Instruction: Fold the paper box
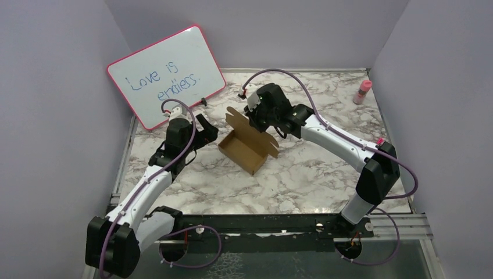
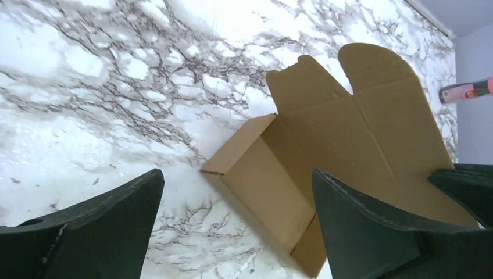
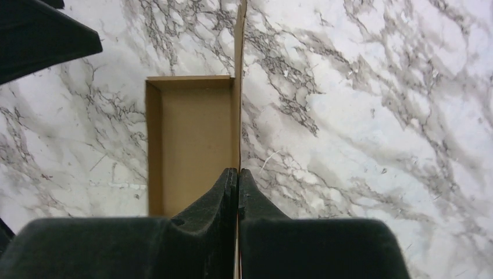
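Observation:
The paper box (image 1: 247,146) is a brown cardboard tray standing on the marble table, with its lid panel raised at the back. My right gripper (image 1: 257,118) is shut on the upright lid panel's edge, seen edge-on between the pads in the right wrist view (image 3: 238,180); the open tray (image 3: 192,139) lies below it. My left gripper (image 1: 207,132) is open and empty, just left of the box. In the left wrist view the box (image 2: 325,151) lies between and beyond the spread fingers (image 2: 360,226), with its rounded flaps up at the far end.
A pink-framed whiteboard (image 1: 165,74) with blue writing leans at the back left. A pink bottle (image 1: 363,92) stands at the back right and shows in the left wrist view (image 2: 465,90). Purple walls close the table on three sides.

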Controlling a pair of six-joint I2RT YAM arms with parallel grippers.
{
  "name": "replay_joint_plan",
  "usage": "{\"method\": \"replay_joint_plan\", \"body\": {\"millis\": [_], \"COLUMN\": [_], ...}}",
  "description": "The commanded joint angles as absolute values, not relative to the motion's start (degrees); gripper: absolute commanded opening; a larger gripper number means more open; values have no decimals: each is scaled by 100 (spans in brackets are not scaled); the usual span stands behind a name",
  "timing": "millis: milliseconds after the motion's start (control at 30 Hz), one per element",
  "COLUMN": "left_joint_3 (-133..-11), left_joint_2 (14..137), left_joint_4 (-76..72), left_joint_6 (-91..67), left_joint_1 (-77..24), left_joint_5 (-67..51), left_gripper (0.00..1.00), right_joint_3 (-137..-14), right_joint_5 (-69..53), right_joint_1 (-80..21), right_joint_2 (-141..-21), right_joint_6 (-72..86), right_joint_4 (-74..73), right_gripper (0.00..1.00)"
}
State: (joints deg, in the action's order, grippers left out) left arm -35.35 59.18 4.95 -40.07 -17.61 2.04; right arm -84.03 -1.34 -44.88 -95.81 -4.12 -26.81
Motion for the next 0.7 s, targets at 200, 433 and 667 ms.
{"method": "replay_joint_plan", "body": {"millis": [200, 433, 667], "left_joint_3": [-4433, -4710, -5189], "left_joint_2": [5428, 5467, 5925], "left_joint_4": [2101, 2161, 2083], "left_joint_6": [-2675, -1850, -730], "left_joint_1": [-1642, -1268, -1187], "left_joint_5": [471, -172, -654], "left_gripper": [99, 99, 99], "right_joint_3": [-9019, -9266, -9495], "right_joint_5": [-1263, -1287, -787], "right_joint_1": [-4476, -4479, -4475], "right_joint_2": [-9982, -10316, -10307], "right_joint_6": [-3001, -3717, -3257], "right_joint_4": [-3099, -3150, -3103], "right_gripper": [8, 15, 34]}}
